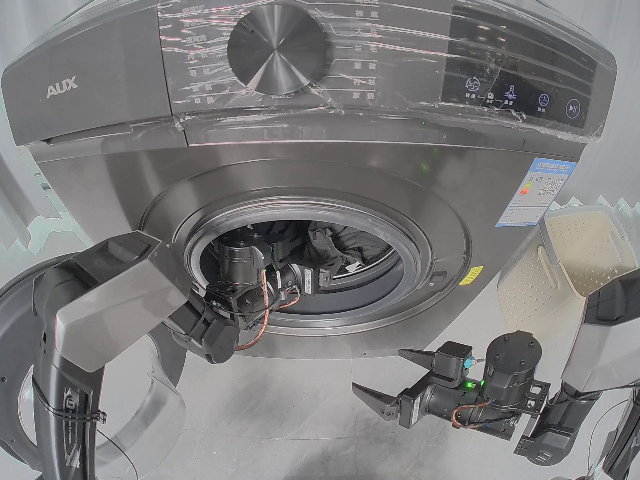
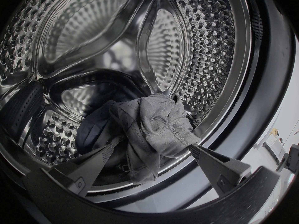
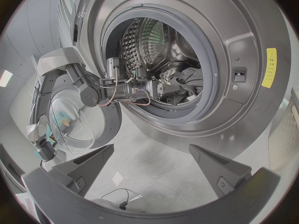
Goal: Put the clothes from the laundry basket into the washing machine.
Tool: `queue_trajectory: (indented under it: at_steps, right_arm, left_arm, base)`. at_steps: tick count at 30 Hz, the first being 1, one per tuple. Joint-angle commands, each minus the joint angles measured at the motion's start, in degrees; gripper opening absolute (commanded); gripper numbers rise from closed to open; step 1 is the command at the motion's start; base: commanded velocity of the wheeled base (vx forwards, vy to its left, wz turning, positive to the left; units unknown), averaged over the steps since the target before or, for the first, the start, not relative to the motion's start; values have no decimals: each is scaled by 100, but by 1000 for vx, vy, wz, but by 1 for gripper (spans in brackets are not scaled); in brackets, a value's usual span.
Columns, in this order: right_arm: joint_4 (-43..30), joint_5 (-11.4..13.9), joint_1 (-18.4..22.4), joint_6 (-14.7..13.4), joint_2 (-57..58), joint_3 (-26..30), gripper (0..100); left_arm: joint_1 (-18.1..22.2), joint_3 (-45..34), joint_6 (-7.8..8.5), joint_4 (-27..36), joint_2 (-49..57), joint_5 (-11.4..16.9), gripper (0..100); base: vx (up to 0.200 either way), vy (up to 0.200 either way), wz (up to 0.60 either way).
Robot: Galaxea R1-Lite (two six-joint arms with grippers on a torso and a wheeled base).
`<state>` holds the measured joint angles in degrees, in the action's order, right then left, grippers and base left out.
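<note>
Two end effectors stand open at a washing machine (image 1: 100, 188) mid-load. At far left the glass door (image 1: 153, 401) hangs swung wide. The left end effector (image 2: 150, 147) is reached through the opening into the drum (image 2: 202, 47), its fingers spread wide and clamping nothing. A crumpled grey garment (image 2: 155, 125) lies bunched between and just beyond the fingertips at the drum's front lip, with a darker piece (image 2: 90, 128) beside it. The left end effector looks about to close on the grey garment. The right end effector (image 1: 380, 371) hovers low in front of the machine, below the opening, its fingers parted and empty. At far right the cream laundry basket (image 1: 580, 255) stands against the machine's front. Whether clothes remain in it cannot be told. The next move likely calls for closing the left fingers on the cloth, then reaching deeper into the drum.
</note>
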<state>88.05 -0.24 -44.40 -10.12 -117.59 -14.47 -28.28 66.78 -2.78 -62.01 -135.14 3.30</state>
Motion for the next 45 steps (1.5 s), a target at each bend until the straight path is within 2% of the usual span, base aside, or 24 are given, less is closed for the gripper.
queue_trajectory:
  at_steps: [1,8,9,13,15,16,23,28,31,32,33,36,40,45]
  right_arm:
    - [1,-2,1,-17,-18,6,100]
    - [1,7,-7,-25,-45,-3,100]
    - [1,7,-7,-25,-45,-3,100]
    - [1,7,-16,-25,-45,-3,100]
    - [1,7,-16,-25,-45,-3,100]
    - [1,7,-7,-25,-36,-12,100]
    - [1,7,-16,-25,-36,-30,100]
    - [1,7,-16,-25,-36,-30,100]
    - [1,7,-16,-25,-36,-21,100]
    - [1,7,-16,-25,-36,-21,100]
    - [1,7,-16,-34,-36,-21,100]
    - [1,7,-7,-34,-36,-21,100]
    - [1,7,-7,-25,-36,-21,100]
    - [1,7,-7,-34,-27,-12,100]
  left_arm:
    - [-28,327,5,-39,-469,4,100]
    - [-37,863,67,-13,-1084,-40,100]
    - [-28,986,76,5,-1146,-58,0]
    - [60,1636,76,84,-1286,-216,0]
    - [60,1636,76,84,-1286,-216,0]
    - [139,2014,76,93,-1304,-357,0]
    - [262,2884,93,40,-1497,-761,0]
    - [262,3060,129,14,-1708,-761,0]
    - [244,3043,287,-109,-1858,-743,0]
    - [244,3043,287,-109,-1858,-743,0]
    - [262,3051,366,-180,-1910,-726,100]
    - [262,3008,366,-188,-1902,-717,100]
    - [262,2884,287,-197,-1708,-708,100]
    - [227,2199,252,-303,-1278,-700,100]
  base:
    - [0,0,0]
    - [0,0,0]
    - [0,0,0]
    - [0,0,0]
    - [0,0,0]
    - [0,0,0]
    - [0,0,0]
    - [0,0,0]
    - [0,0,0]
    - [0,0,0]
    - [0,0,0]
    - [0,0,0]
    - [0,0,0]
    - [0,0,0]
